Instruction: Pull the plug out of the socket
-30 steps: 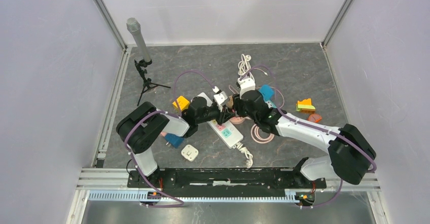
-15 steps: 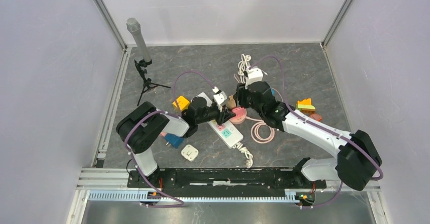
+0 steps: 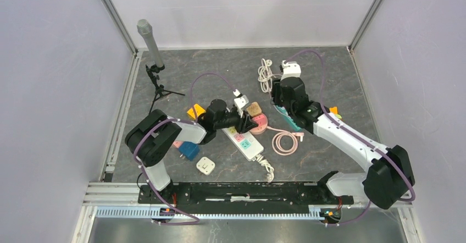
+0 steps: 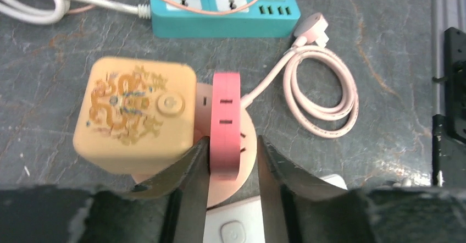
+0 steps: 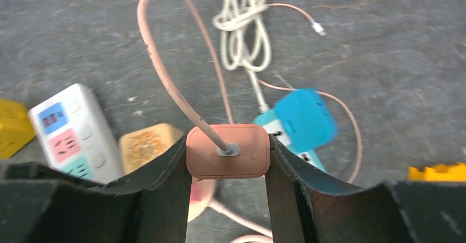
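right tool [image 5: 227, 144] gripping plug [image 5: 247, 163], clear of socket [image 4: 225, 116]

We see two matching arms: left arm [image 3: 156, 171] and right arm [image 3: 343, 138], white shells w/ bulky black joint housings. A purple cable [image 3: 211, 75] loops along each. Both bolt to a black base rail [image 3: 247, 191]. White cam. boxes [image 3: 290, 68] sit at the wrists. The fingers [image 4: 187, 182] are matte black, wedge-shaped, possibly rubber-faced; too close and dark to be sure.

Pink socket [image 4: 225, 105] partly behind left tool [image 4: 232, 147] fingers
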{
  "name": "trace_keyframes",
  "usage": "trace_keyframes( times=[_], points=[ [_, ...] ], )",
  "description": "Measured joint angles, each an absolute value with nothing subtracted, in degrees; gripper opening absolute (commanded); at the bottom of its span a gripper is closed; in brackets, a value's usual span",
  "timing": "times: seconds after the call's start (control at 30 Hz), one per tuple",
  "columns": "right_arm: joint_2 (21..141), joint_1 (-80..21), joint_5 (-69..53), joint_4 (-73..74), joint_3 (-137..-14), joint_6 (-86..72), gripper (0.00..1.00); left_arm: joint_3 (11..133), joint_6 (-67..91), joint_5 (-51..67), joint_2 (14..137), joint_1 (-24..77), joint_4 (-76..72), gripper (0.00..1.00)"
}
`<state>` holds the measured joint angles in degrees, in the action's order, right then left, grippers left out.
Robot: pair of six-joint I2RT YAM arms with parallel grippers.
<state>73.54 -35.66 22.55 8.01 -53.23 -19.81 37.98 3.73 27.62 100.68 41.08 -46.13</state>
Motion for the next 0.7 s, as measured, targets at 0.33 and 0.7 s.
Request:
trace_keyframes(
  times=[0.33,0.7],
  points=[
    [68.84,-21.43,24.51,11.75,-48.90,-19.20,0.00,45.06,5.74,35.73,100.27,41.10,-42.37,1.00],
    [70.30,-5.80,18.28,11.09,-47.31,-19.25,0.02,43.22,6.63,36.86,93.30,41.06,-41.95,1.00]
  ],
)
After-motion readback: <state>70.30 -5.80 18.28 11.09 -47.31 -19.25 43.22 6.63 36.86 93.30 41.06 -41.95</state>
